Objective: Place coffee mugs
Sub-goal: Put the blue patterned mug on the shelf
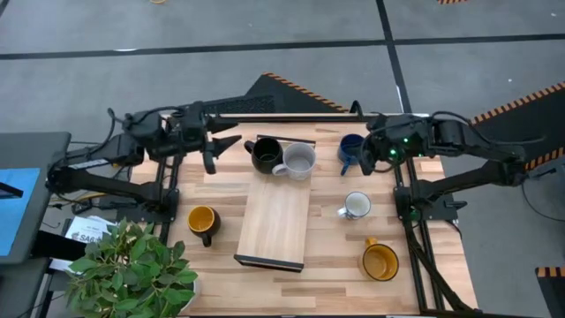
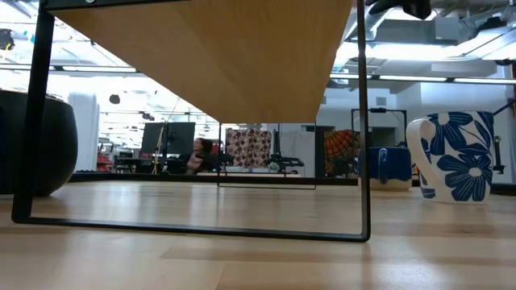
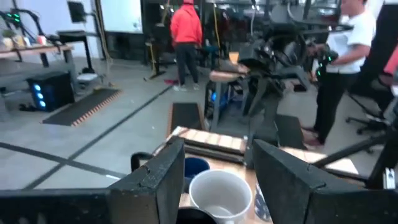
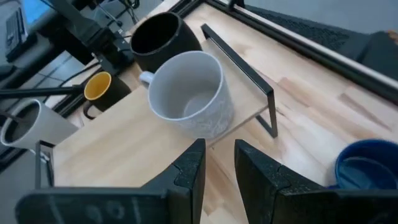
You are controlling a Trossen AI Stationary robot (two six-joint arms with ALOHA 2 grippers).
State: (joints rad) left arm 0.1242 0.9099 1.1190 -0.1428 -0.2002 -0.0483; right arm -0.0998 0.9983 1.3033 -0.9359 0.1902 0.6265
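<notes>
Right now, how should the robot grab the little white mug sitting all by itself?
The white mug stands upright with its mouth open to the top and its handle sticking out toward the wooden board. The right claw is closest, so it could probably come straight down and pinch the rim on the side away from the handle, one finger inside and one outside. Nothing crowds it there.

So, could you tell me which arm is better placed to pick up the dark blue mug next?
The right arm, probably. Its gripper sits at the table's far edge right beside the dark blue mug. The left gripper is across the wooden board, with the black mug and grey mug in between.
</notes>
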